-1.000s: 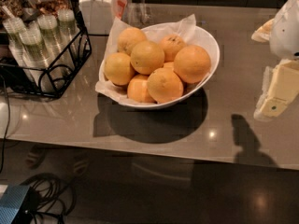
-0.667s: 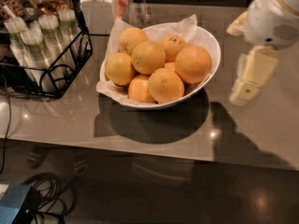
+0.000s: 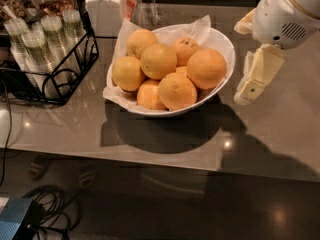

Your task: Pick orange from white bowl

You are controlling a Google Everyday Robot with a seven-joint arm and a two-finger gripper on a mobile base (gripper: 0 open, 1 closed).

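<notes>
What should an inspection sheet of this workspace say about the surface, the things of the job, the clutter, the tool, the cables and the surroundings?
Surface: glossy grey counter, with the bowl's shadow on it.
Job's things: the orange, the largest, lies at the right of the pile in the white bowl, which is lined with paper; other oranges lie beside it.
Clutter: black wire rack holding clear cups on the left; a white jar behind the bowl.
Tool: the tool hangs to the right of the bowl, not touching the orange.
Cables: dark cables on the floor, lower left.
Surroundings: dark floor; a blue box in the corner.
</notes>
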